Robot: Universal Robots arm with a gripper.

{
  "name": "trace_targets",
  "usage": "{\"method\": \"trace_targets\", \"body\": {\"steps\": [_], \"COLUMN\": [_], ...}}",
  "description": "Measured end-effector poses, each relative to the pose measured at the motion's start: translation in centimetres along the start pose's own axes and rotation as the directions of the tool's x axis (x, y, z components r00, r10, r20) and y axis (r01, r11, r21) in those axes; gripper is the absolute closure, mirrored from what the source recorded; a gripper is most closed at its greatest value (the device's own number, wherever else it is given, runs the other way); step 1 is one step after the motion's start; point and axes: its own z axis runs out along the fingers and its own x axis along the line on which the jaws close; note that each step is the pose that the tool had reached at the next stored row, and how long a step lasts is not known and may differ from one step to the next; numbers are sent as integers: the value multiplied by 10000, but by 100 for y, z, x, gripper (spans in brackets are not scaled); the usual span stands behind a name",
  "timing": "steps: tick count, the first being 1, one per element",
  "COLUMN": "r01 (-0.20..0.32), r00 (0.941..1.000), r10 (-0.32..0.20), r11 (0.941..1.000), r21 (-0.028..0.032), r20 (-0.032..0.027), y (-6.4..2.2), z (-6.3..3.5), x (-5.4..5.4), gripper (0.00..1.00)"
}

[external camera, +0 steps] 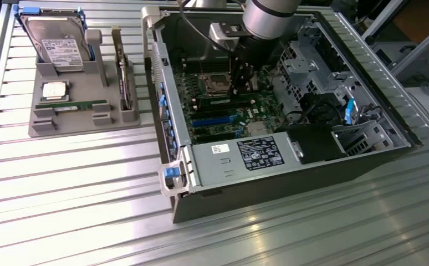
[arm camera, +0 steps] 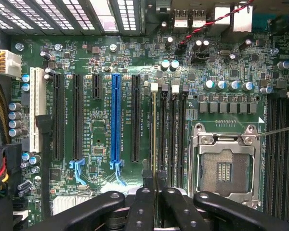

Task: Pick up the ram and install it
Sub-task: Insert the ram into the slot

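An open computer case (external camera: 274,166) lies on its side on a ribbed metal counter (external camera: 74,183), its motherboard (external camera: 222,105) facing up. The robot arm (external camera: 270,16) reaches down into the case from above, and its gripper (external camera: 238,83) sits low over the board, just beside the empty processor socket (external camera: 216,83).

From the wrist view, the gripper (arm camera: 154,180) is nearly closed, its two black fingers (arm camera: 146,185) pinched narrowly on the ram (arm camera: 154,130). The ram is seen edge-on here: a long, very thin strip with a pale gold-green top edge, standing upright in the first of a bank of black memory slots (arm camera: 172,130). It runs straight away from the fingers to a white latch (arm camera: 154,87) at the slot's far end. The neighbouring slots look dark. The square metal frame of the processor socket (arm camera: 225,163) lies just past these slots on one side; long black expansion slots and one blue slot (arm camera: 116,118) lie on the other.

In the exterior view, a grey parts holder (external camera: 74,111) rests on the counter at the exterior view's left, well apart from the case. On it a second ram stick (external camera: 72,104) lies on its long edge: a narrow green circuit board with a white label. Behind it sit a square silver processor chip (external camera: 55,90) and a hard drive (external camera: 55,39) propped upright, and a taller card with a metal bracket (external camera: 124,77) stands at the holder's side nearest the case.
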Motion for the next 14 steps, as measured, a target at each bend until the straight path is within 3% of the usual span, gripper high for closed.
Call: {"method": "trace_targets", "body": {"steps": [9,14], "r01": [0,-3], "r00": [10000,10000], "r10": [0,3], "r11": [10000,10000], "r21": [-1,-1], "r20": [-2,-2], "y": [25,-16], "z": [14,15], "x": [-12,-12], "gripper": [88,88]}}
